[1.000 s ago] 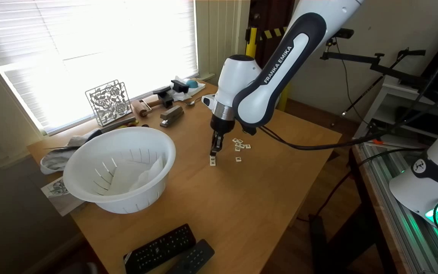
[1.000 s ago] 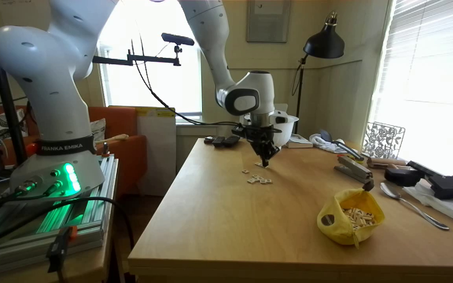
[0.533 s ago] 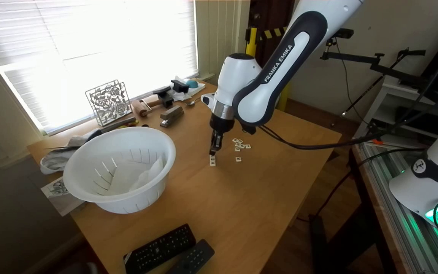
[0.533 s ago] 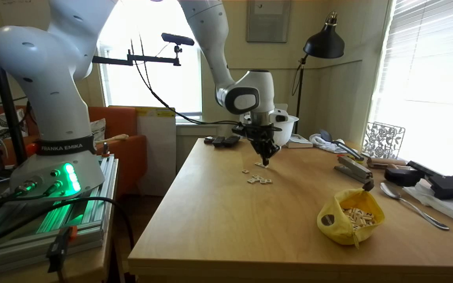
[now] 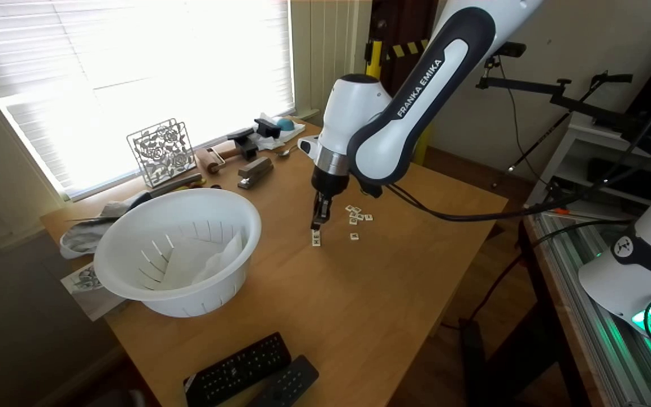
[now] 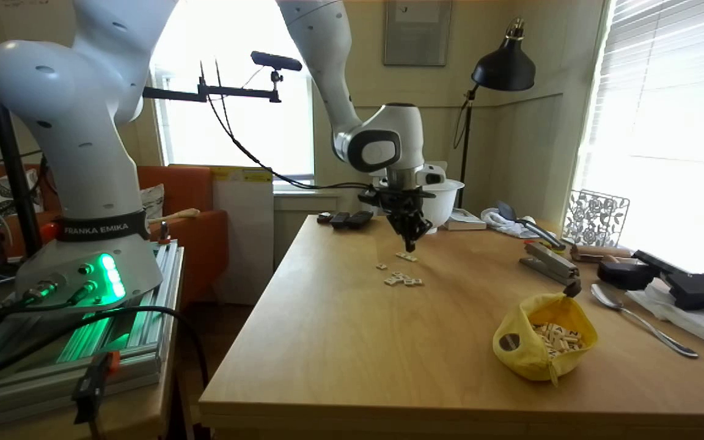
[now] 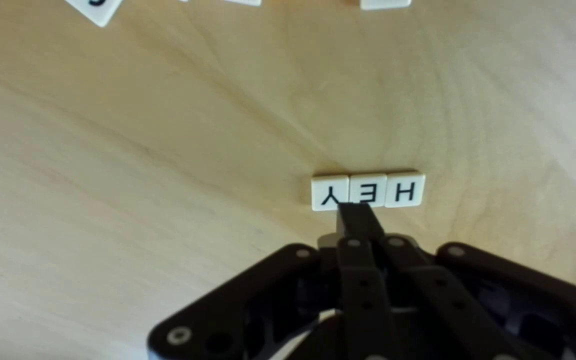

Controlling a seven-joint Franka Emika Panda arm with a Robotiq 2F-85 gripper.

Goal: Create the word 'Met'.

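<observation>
White square HEY tiles (image 6: 406,256) sit on the wooden table (image 6: 327,354), loose white letter tiles (image 5: 360,217) near them. Black gripper (image 6: 410,248) hangs just above HEY, closed, empty. Tiles are probably light, stiff, kinda slick; I'd grab the E tile (image 7: 368,188) by its free edges.

Bright light filled a blind-covered window (image 5: 150,62) in a room with cream walls (image 6: 425,88), an orange armchair (image 6: 208,253), a black lamp (image 6: 505,67) and dark wooden floor (image 5: 472,171).
</observation>
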